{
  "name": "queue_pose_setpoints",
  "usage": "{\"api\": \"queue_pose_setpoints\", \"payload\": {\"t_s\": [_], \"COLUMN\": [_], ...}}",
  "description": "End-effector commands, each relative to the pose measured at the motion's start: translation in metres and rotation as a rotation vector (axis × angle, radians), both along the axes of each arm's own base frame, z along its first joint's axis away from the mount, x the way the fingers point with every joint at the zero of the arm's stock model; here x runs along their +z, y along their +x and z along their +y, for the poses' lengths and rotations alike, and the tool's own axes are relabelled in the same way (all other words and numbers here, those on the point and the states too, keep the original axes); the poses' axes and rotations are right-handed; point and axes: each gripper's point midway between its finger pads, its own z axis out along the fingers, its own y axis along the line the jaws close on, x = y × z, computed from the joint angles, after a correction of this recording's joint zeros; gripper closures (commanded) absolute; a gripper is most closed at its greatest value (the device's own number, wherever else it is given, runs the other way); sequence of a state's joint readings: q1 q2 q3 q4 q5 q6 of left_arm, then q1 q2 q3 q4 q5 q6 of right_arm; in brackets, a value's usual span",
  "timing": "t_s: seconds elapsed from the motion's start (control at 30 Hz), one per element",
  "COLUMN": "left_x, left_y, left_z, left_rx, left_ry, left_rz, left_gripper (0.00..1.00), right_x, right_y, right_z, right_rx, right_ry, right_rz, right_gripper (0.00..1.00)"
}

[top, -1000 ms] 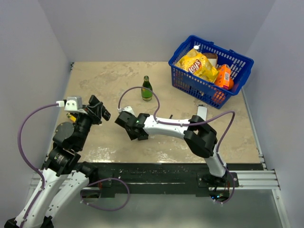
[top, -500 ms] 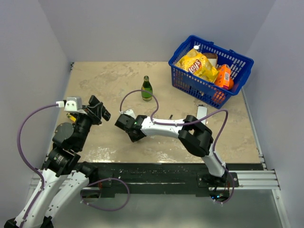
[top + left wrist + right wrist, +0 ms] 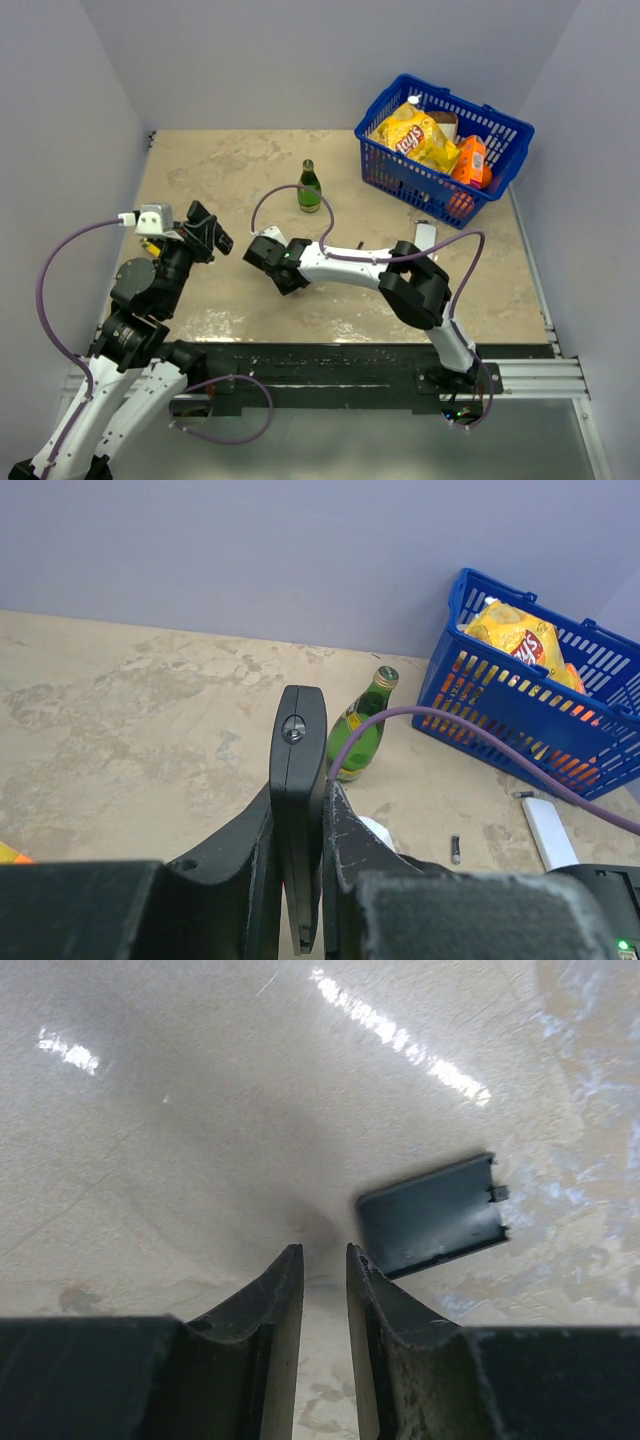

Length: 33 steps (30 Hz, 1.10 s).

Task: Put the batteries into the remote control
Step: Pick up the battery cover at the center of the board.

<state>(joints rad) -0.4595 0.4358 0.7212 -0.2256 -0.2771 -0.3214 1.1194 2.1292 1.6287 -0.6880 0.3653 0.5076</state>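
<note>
Left end effector (image 3: 300,815) grips the remote control (image 3: 298,770); right end effector (image 3: 323,1260), barely parted and empty, is low over the desk (image 3: 150,1110), with what looks like a battery cover (image 3: 432,1215) just beside its tips.

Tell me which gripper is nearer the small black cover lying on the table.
Right. The right gripper hangs just above the table with the cover beside its fingertips. The left gripper is raised away to the left, clamped on the remote control.

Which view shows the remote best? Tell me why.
Left wrist: the remote shows close up, clamped in the left jaws. In the top view it blends into the left gripper; the right wrist shows none of it.
</note>
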Motion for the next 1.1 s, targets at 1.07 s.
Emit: {"api": "queue_pose_setpoints", "payload": {"t_s": [1.07], "left_x": [0.003], "left_y": [0.001], "left_z": [-0.001], "left_rx": [-0.001], "left_ry": [0.006], "left_rz": [-0.025], "left_gripper": [1.00], "right_x": [-0.007], "right_y": [0.010], "right_z": [-0.018], "right_rx": [0.075], "right_ry": [-0.023], "right_rz": [0.100], "right_gripper": [0.74]}}
